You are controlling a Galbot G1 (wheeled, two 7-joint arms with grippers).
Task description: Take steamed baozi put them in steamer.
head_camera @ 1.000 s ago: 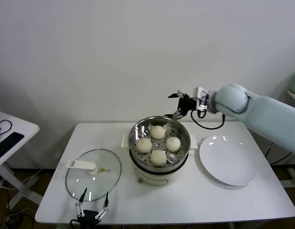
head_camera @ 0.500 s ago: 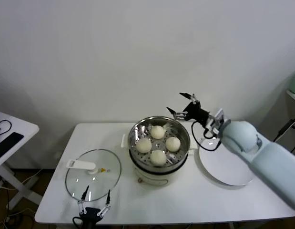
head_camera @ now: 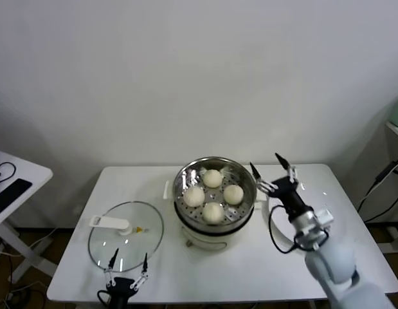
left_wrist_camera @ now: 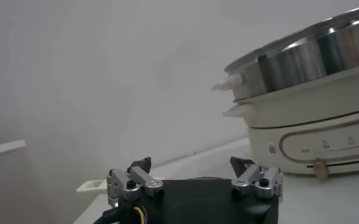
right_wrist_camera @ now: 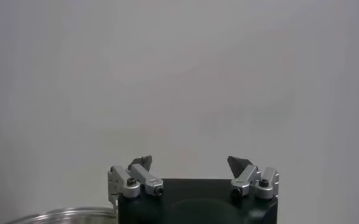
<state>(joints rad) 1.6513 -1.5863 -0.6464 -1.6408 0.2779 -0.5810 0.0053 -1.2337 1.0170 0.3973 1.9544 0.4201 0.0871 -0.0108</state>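
Observation:
The steamer (head_camera: 247, 207) stands mid-table, a shiny steel basket (left_wrist_camera: 313, 55) on a cream base (left_wrist_camera: 313, 122). Several steamed baozi lie inside it: one at the back (head_camera: 213, 177), one left (head_camera: 194, 196), one right (head_camera: 233, 194), one in front (head_camera: 213, 212). My right gripper (head_camera: 271, 167) is open and empty, raised just beside the steamer's right rim and pointing up and away; in its wrist view the right gripper (right_wrist_camera: 190, 161) faces the bare wall. My left gripper (head_camera: 128, 261) is open and empty at the table's front edge; the left gripper (left_wrist_camera: 191, 164) looks towards the steamer.
A white plate (head_camera: 281, 225) lies right of the steamer, largely covered by my right arm. The glass lid (head_camera: 126, 235) with its white handle rests on the table's left part, just behind my left gripper. A side table (head_camera: 12, 177) stands at far left.
My right arm has swung round from behind and right of the steamer to the near side; its gripper moved right and towards the front beside the rim, still open. The baozi have not moved.

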